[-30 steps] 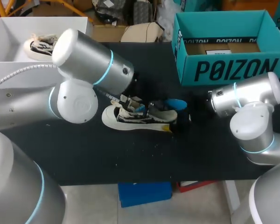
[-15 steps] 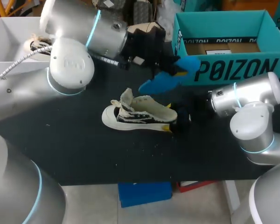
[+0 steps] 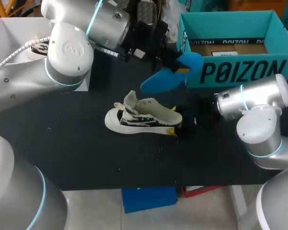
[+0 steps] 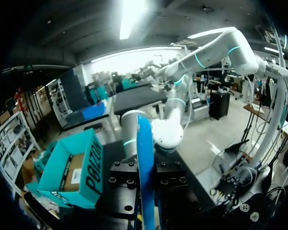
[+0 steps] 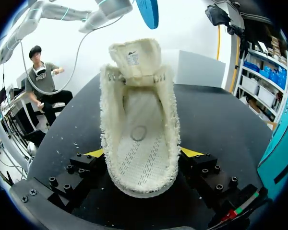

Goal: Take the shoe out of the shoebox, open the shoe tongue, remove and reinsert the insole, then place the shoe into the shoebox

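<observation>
Now: insole out, shoe pinned for its return.
Left gripper (image 3: 175, 64) clenches the blue insole (image 4: 145, 143) edge-on between its fingers, holding it in the air at about 1 o'clock of the shoe (image 3: 144, 117), probably so that it hangs free near the opening for reinsertion. Right gripper (image 5: 141, 158) grips the shoe's heel from both sides, yellow tips pressed to the fabric, which steadies the shoe on the black table (image 3: 86, 153) with its tongue (image 5: 134, 57) folded up and the bare footbed exposed. The teal shoebox (image 3: 230, 72) stands at 2 o'clock of the shoe, open side up, ready to receive it later.
</observation>
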Tool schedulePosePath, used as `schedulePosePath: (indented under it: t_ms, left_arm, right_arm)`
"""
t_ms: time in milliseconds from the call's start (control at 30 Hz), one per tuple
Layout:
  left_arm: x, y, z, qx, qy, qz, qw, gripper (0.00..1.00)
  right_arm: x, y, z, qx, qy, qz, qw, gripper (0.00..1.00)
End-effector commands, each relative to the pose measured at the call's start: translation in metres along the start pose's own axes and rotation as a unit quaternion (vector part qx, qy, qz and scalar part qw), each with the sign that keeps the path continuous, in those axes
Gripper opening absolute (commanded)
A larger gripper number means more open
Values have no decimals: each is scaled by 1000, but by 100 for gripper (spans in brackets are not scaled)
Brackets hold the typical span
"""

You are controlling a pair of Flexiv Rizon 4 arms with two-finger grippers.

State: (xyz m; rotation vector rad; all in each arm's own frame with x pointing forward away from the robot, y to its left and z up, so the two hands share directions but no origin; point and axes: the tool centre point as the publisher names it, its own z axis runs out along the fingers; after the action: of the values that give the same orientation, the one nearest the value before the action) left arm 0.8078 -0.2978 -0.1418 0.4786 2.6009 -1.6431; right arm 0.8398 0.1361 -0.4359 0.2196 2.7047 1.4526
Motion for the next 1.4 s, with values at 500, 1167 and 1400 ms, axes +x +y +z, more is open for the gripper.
schedulePosePath:
  t_ms: [500,1167,1400]
  left_arm:
    - [15,-60,-37,222,-28,-110,968,0]
    - [47,-126,-84,308,-18,-218,926,0]
    - [54,-157,-94,320,0,-209,924,0]
  right_arm:
    - [-1,-3,1,1,0,0,1000,0]
    - [-1,-3,1,1,0,0,1000,0]
    - [-1,-3,1,1,0,0,1000,0]
